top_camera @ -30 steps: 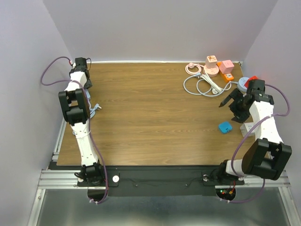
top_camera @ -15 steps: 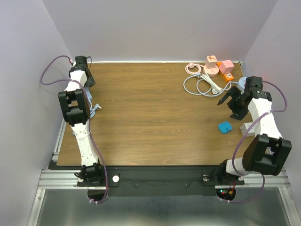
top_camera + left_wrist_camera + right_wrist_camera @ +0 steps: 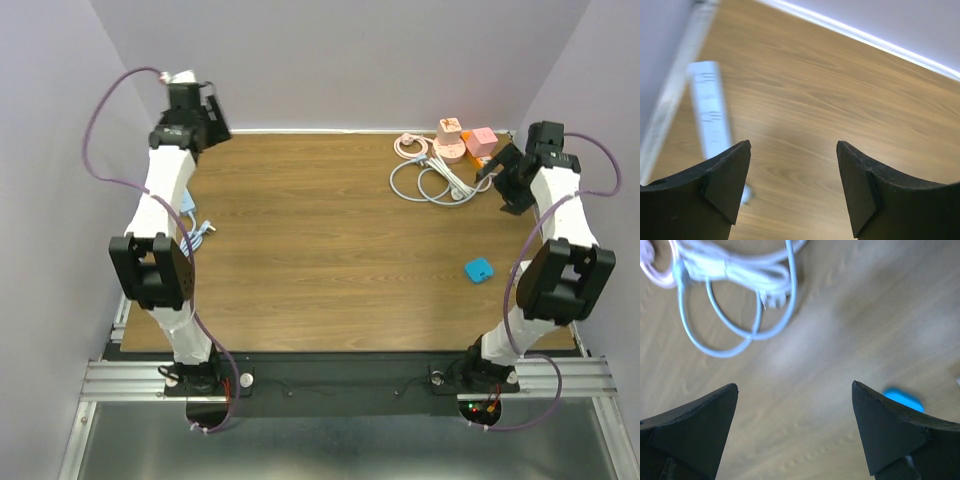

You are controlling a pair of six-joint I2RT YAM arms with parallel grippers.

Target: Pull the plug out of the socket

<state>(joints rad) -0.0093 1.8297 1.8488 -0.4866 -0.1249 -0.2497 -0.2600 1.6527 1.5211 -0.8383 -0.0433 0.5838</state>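
Pale lilac walls close in a brown wood-grain tabletop, with nearly everything gathered at its far right corner.

The right jaws are spread wide with nothing between them. Their wrist view is blurred and looks down on a loose white coiled cable and a small blue square object. No socket appears between the tips in that view.

The left jaws are also parted and empty, over bare wood beside a blurred white strip. The left arm is raised at the far left corner, well apart from the task.

The likely trouble is a wrong grab. The white cable's free plug end lies well to the left of the right jaws, and closing there would catch a lead that is already unplugged. A second risk is that the socket looks light and nothing pins it, so a one-handed pull might lift the whole block rather than part the plug from it.

In the top view, the round pink socket base sits at the far right corner, near the right arm. A pale pink cube-shaped plug stands upright on it, apparently seated. A pink cube, an orange block and a pink coiled cable crowd beside it.
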